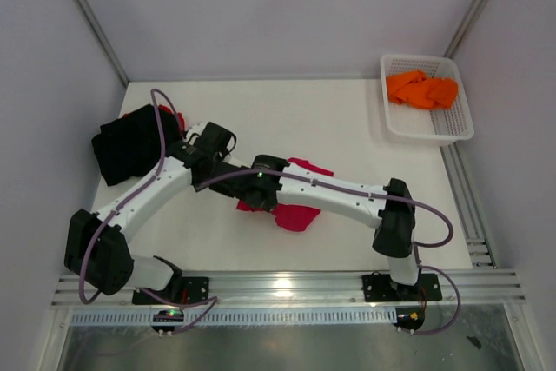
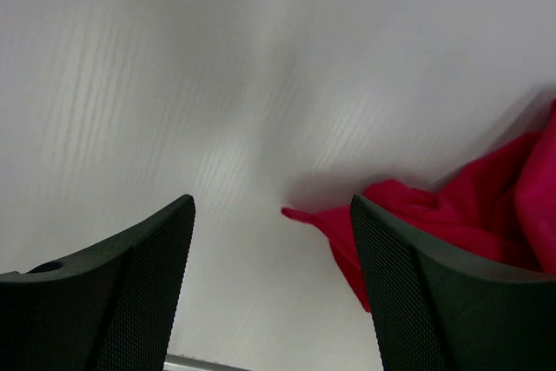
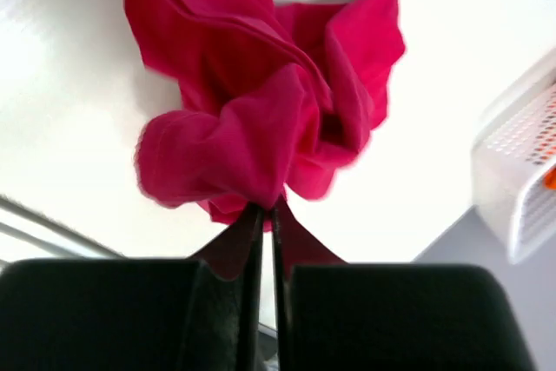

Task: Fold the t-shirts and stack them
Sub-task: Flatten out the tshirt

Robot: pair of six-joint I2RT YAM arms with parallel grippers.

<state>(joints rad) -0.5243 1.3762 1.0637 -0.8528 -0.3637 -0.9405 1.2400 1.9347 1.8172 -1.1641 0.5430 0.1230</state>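
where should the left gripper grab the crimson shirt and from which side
Take the pointed corner of the crimson t-shirt, coming from the bare table side: it lies thin and free before the open left gripper, clear of the bunched folds.

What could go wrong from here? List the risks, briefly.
1. The right gripper is shut on only a bunched fold of the crimson t-shirt; pulling may drag it crumpled or slip off.
2. The left gripper is open beside the cloth, holding nothing, and the two grippers sit close together, so they might collide.
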